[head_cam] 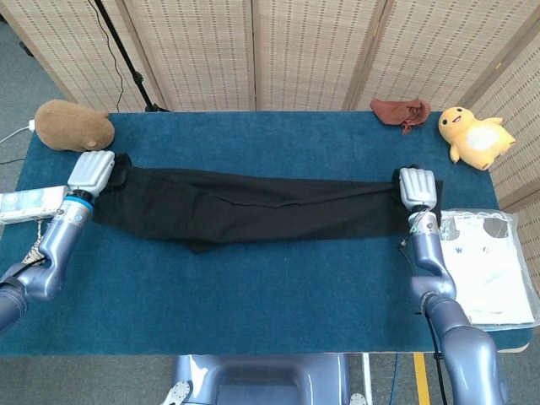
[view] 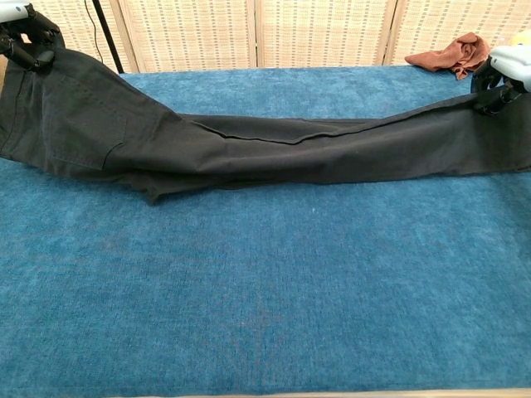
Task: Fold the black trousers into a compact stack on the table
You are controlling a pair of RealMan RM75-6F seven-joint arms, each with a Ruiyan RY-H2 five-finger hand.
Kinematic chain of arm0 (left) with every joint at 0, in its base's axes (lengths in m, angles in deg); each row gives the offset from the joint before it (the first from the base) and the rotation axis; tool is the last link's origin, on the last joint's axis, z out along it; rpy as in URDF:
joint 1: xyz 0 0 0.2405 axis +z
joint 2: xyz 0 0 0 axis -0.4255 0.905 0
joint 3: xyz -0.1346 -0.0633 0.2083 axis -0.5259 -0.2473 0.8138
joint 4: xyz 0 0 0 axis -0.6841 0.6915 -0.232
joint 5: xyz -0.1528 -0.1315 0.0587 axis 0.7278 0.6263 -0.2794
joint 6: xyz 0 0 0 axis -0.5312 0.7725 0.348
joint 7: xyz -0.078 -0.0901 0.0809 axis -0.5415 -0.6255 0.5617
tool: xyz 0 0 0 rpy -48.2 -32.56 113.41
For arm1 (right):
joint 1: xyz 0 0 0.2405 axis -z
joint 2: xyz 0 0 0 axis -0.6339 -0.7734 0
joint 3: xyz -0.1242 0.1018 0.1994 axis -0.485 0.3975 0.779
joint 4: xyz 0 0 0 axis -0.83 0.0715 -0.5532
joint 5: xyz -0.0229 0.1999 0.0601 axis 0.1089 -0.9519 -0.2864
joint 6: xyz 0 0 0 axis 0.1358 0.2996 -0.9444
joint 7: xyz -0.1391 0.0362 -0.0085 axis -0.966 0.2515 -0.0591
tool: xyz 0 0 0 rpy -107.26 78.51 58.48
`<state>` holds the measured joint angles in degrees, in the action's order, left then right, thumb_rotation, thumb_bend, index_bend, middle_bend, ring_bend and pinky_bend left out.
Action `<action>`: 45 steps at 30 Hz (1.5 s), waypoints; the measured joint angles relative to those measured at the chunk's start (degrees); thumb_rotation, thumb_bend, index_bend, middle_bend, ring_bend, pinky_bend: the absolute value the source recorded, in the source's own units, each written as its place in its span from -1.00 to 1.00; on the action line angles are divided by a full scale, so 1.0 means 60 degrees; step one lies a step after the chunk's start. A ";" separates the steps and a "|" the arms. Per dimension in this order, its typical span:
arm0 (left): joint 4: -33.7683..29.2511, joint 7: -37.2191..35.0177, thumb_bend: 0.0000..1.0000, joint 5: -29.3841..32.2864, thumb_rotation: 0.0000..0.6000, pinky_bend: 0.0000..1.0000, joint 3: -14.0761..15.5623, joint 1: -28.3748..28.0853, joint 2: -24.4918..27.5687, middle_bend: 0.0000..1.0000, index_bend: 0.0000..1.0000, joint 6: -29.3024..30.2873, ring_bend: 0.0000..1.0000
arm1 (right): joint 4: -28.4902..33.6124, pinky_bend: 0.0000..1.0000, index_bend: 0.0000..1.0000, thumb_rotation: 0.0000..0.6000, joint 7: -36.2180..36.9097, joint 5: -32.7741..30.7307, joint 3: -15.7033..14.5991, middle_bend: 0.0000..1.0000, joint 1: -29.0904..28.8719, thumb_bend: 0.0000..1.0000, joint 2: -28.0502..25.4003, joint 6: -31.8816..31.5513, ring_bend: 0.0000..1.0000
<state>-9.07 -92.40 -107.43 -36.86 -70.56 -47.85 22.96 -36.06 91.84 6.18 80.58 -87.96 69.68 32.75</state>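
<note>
The black trousers [head_cam: 253, 207] stretch lengthwise across the blue table [head_cam: 270, 295], sagging in the middle. The left hand [head_cam: 91, 172] grips the waist end with clenched fingers [view: 25, 51], and the right hand [head_cam: 418, 187] grips the cuff end.

In the chest view, the black trousers [view: 274, 153] run past both side edges, so their waistband end shows only in part and their cuff end cannot be seen there. The left hand [view: 23, 37] is cut by the top-left corner of that view, and the right hand [view: 504, 75] is clipped by the right edge; only dark fingers [view: 489, 98] and part of the white housings show. In the head view, the fingers of both hands lie under the knuckle housings, so how they close on the fabric stays hidden. The printed sheet in a plastic sleeve [head_cam: 494, 270] carries markings too small to read. The white device [head_cam: 29, 202] at the left edge is cut off.
</note>
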 measured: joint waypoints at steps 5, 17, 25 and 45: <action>0.0215 0.0110 0.05 0.0242 1.00 0.06 -0.0149 -0.0147 -0.0100 0.20 0.23 -0.0142 -0.16 | -0.0216 -0.04 0.25 1.00 -0.0036 -0.0216 0.0141 -0.12 -0.0147 0.08 0.0072 0.0407 -0.41; 0.0307 0.0074 0.04 0.0533 1.00 0.06 -0.0310 -0.0076 -0.0014 0.20 0.23 -0.0091 -0.16 | -0.0267 -0.22 -0.39 1.00 0.0256 -0.0467 0.0295 -0.58 -0.0177 -0.42 0.0072 0.0851 -0.73; 0.0597 0.0184 0.04 0.0715 1.00 0.06 -0.0346 -0.0222 -0.0171 0.20 0.23 -0.0388 -0.16 | 0.0036 -0.81 -1.00 1.00 0.0907 -0.0417 0.0245 -1.00 -0.0209 -1.00 -0.0195 0.1257 -1.00; 0.2347 0.0096 0.04 0.0441 1.00 0.06 -0.0040 -0.0425 -0.1093 0.20 0.23 -0.0741 -0.16 | 0.4246 -0.81 -1.00 1.00 -0.0647 -0.1062 0.0569 -1.00 0.1410 -1.00 -0.2414 -0.1287 -1.00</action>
<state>5.01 -91.83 -104.78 -37.10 -73.11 -54.41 18.52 -10.59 87.96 -0.19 83.99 -79.50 55.20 25.03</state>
